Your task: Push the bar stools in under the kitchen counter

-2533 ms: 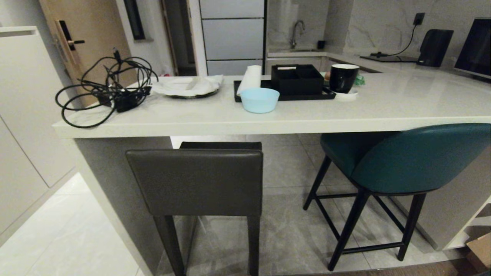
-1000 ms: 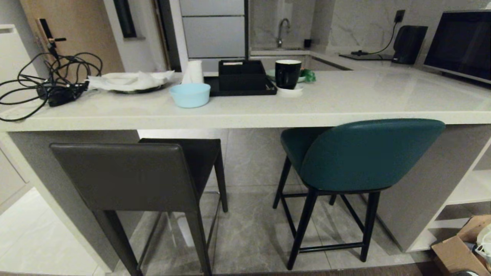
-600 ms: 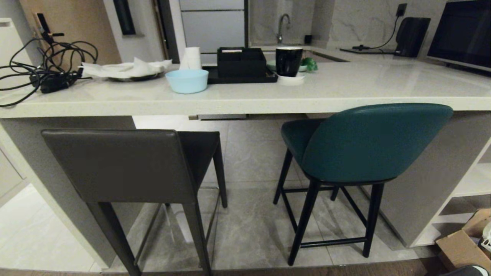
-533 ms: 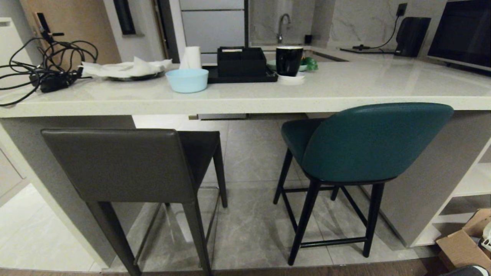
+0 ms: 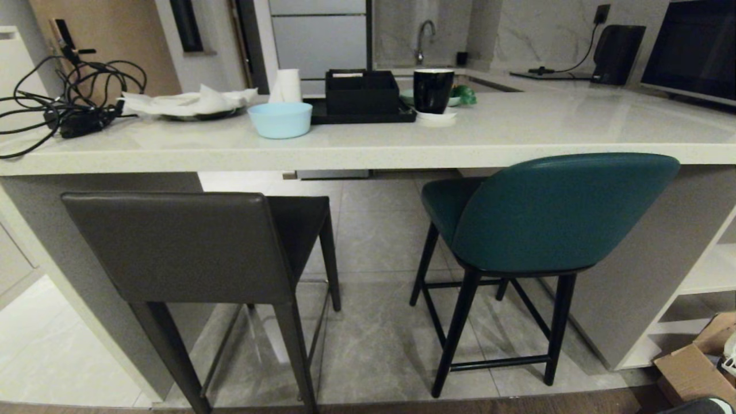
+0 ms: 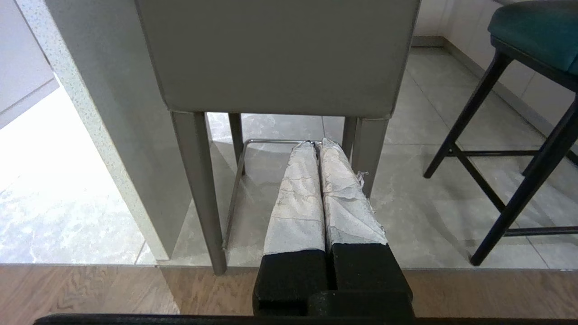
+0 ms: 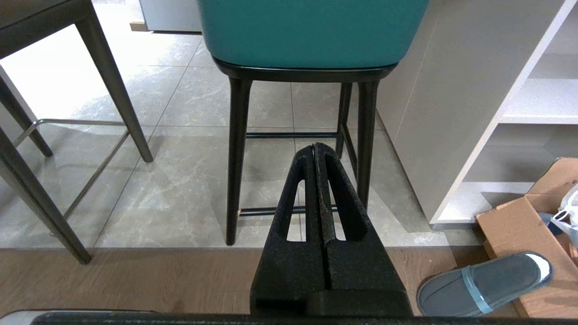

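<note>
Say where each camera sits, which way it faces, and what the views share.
Head: high, facing the counter and both stools; no robot parts visible.
Left wrist: low, behind the shut left pincer, facing the grey stool.
Right wrist: low, behind the shut right pincer, facing the teal stool.
All three share both stools.

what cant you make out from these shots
- Grey stool: feet cut off by the head view's bottom edge.
- Teal stool: seat front hidden behind its own backrest.
- Black tray: contents hidden by its walls.
- Cardboard box: cut off by the right wrist view's edge.
</note>
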You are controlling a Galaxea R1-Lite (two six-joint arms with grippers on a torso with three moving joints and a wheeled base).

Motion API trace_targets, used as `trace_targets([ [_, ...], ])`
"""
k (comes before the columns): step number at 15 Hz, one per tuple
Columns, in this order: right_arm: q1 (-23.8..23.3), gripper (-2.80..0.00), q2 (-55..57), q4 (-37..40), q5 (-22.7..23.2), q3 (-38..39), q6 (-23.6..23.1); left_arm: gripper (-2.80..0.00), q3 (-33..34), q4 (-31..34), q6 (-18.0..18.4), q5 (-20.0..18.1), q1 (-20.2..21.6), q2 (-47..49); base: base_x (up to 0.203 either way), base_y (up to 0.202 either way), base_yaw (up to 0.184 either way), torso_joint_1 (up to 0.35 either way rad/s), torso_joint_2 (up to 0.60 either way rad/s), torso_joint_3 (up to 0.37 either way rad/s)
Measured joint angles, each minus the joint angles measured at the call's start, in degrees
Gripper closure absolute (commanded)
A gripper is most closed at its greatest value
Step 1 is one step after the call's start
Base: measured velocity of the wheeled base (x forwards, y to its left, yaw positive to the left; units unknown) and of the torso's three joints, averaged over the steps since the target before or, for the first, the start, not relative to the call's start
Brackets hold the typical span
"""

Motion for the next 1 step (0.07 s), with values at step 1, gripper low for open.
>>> trace_targets([
  [1,0.0,0.0,0.0,0.0,0.0,0.0,0.2,0.0,0.0,0.0,-0.1,0.0,0.0,0.0,0.0,0.0,0.0,0.0,0.0,0.0],
])
